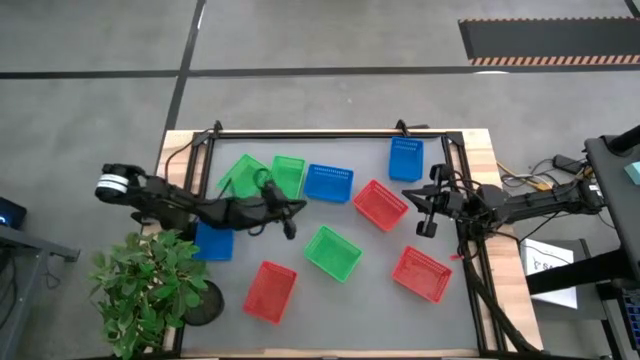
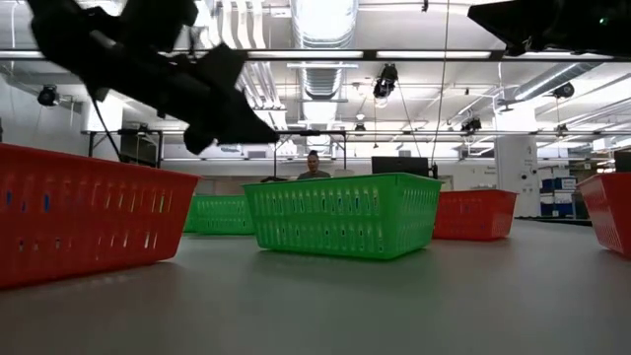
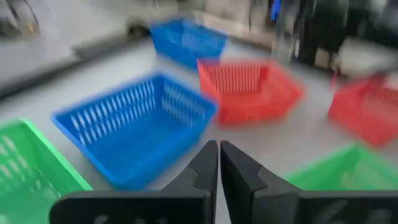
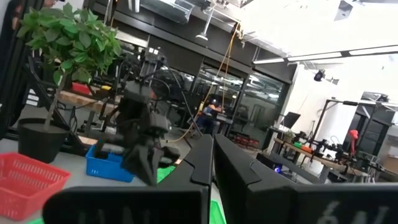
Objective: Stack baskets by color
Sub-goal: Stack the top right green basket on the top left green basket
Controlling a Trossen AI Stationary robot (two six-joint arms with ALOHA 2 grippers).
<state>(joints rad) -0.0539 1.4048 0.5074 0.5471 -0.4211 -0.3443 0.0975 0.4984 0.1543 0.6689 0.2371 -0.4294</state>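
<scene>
Several lattice baskets stand bottom-down on the grey table. Two green ones and a blue one form a far row, with another blue at the far right. A red basket and a green one sit mid-table. Two red ones stand near the front, and a blue one lies partly under my left arm. My left gripper is shut and empty, hanging over bare table before the blue basket. My right gripper is shut and empty, raised at the right.
A potted plant stands at the table's near left corner. A black frame runs along the far and side edges. Bare table lies between the front red baskets. A person is seen in the room beyond.
</scene>
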